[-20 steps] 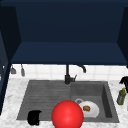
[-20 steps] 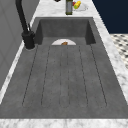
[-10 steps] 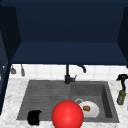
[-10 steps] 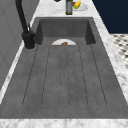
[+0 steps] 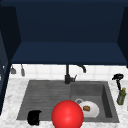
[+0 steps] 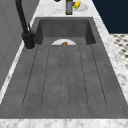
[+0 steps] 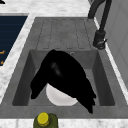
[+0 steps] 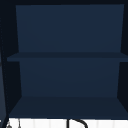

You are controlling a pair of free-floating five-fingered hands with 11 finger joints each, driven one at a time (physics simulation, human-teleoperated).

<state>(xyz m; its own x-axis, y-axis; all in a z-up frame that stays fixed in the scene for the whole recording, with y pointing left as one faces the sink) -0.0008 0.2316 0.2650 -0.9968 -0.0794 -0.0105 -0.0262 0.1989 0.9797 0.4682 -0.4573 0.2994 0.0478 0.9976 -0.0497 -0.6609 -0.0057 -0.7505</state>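
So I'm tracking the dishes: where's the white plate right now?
In the front view the white plate lies in the sink basin, right of the red ball.

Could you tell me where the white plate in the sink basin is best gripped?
Probably at the rim of the white plate, coming from above: it lies flat on the floor of the basin, brown food on its middle, so only the edge offers purchase. The right robot hand hovers over the counter.

One plate (image 5: 90, 109), one bottle (image 5: 121, 96), one faucet (image 5: 68, 75), two hands (image 5: 34, 117).

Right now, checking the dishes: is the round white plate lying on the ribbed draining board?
No, the round white plate lies inside the sink basin.
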